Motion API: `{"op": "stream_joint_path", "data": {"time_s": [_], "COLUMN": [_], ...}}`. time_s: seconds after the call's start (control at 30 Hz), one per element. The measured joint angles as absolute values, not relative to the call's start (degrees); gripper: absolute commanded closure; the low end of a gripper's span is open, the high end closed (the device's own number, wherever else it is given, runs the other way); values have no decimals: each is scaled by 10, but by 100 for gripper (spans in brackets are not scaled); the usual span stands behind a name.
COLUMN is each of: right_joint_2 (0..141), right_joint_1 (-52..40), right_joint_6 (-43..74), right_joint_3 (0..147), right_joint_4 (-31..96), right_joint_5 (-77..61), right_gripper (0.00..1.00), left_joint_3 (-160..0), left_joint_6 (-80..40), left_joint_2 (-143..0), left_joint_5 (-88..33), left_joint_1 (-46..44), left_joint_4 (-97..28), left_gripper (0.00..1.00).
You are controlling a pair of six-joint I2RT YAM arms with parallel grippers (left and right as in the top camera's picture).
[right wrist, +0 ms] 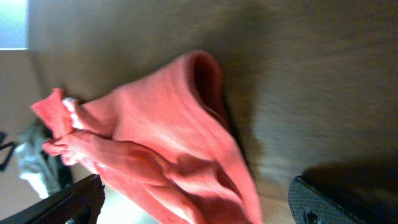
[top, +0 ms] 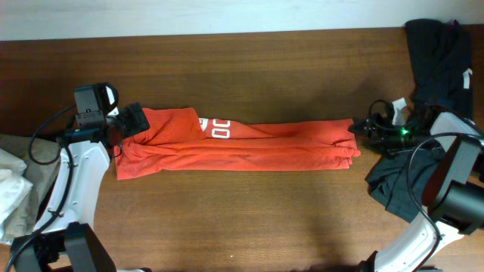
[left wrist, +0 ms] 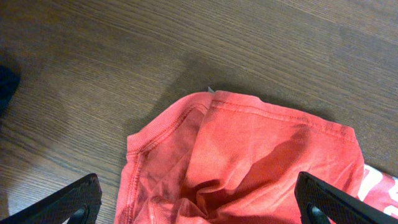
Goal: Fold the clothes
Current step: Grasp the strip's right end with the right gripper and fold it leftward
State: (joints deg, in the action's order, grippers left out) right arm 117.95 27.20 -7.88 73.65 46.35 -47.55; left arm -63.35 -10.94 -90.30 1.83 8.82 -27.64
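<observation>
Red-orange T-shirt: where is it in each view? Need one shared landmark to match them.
Overhead: T-shirt lies as a long band across mid-table.
Left wrist: T-shirt end fills bottom centre.
Right wrist: T-shirt other end, bunched, centre-left.
Shared landmark: brown wood table.

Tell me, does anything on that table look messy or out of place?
Nothing is spilled or damaged. The red-orange T-shirt is a long, rumpled strip across the wooden table, its white lettering half hidden in the folds and its left end bunched. A black fabric garment lies heaped at the right edge, unfolded.
</observation>
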Motion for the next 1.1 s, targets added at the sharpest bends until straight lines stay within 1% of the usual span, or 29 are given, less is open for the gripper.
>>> {"op": "stream_joint_path", "data": {"time_s": [0.13, 0.23, 0.27, 0.3, 0.33, 0.43, 0.53, 0.67, 0.77, 0.87, 0.93, 1.0, 1.03, 1.1], "right_joint_2": [1200, 1208, 1209, 1209, 1210, 1239, 1240, 1241, 1249, 1251, 1251, 1251, 1251, 1251], "right_joint_1": [222, 155, 142, 127, 118, 107, 112, 152, 215, 251, 248, 226, 221, 181], "right_joint_6": [-79, -79, -79, -79, -81, -73, -70, -69, -70, -83, -92, -102, -104, -107], "right_joint_3": [743, 745, 745, 745, 744, 733, 732, 748, 816, 908, 956, 992, 994, 995], "right_joint_4": [445, 440, 441, 440, 438, 439, 437, 456, 523, 597, 651, 693, 696, 712], "right_joint_5": [-524, -544, -546, -548, -536, -508, -509, -498, -473, -452, -440, -427, -424, -416], "right_gripper": [1, 1, 23, 62, 96, 96, 96, 96, 96, 96, 96, 96, 96, 96], "left_joint_3": [-634, -634, -634, -634, -634, -634, -634, -634, -634, -634, -634, -634, -634, -634], "left_joint_6": [-109, -109, -109, -109, -109, -109, -110, -109, -109, -109, -109, -109, -109, -109], "left_joint_2": [-903, -903, -902, -901, -900, -894, -893, -893, -893, -893, -893, -893, -893, -893], "left_joint_5": [15, 8, 6, 6, 6, 5, 1, -3, -3, -6, -7, -7, -7, -7], "left_joint_1": [88, 88, 88, 88, 88, 88, 88, 88, 88, 88, 88, 88, 88, 88], "left_joint_4": [-277, -277, -277, -277, -277, -277, -277, -278, -279, -279, -278, -279, -279, -279], "left_gripper": [1, 1, 1, 1, 1, 1, 1, 1, 1, 1, 1, 1, 1, 1]}}
